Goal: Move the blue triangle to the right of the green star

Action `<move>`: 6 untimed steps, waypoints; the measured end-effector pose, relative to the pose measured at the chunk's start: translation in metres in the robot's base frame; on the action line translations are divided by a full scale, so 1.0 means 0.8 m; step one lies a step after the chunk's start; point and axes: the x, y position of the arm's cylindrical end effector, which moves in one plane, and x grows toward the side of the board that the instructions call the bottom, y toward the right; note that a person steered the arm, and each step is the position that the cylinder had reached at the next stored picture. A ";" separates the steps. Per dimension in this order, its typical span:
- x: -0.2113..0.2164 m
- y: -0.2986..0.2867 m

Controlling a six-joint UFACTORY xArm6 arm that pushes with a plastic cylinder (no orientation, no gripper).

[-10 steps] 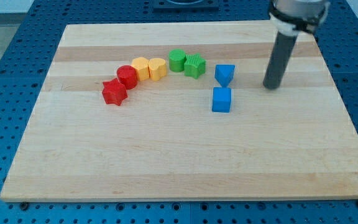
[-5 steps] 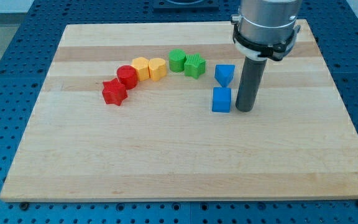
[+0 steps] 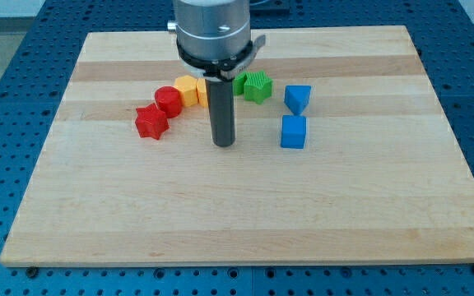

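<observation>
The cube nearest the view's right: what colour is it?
Blue; the cube shows plainly in the camera view.

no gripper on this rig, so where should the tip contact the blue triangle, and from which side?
Contact the blue triangle on its right-hand face and push toward the view's left; the green star sits just left of it. My tip is now below the yellow blocks, so it must circle round.

The robot arm ends in a fat, round, shiny grey metal part with a thin black ring near its bottom. A straight dark grey rod, smooth and round like a thick crayon, sticks down from it. My tip is flat and dark.
</observation>
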 end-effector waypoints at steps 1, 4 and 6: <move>0.000 0.068; -0.046 0.159; -0.051 0.159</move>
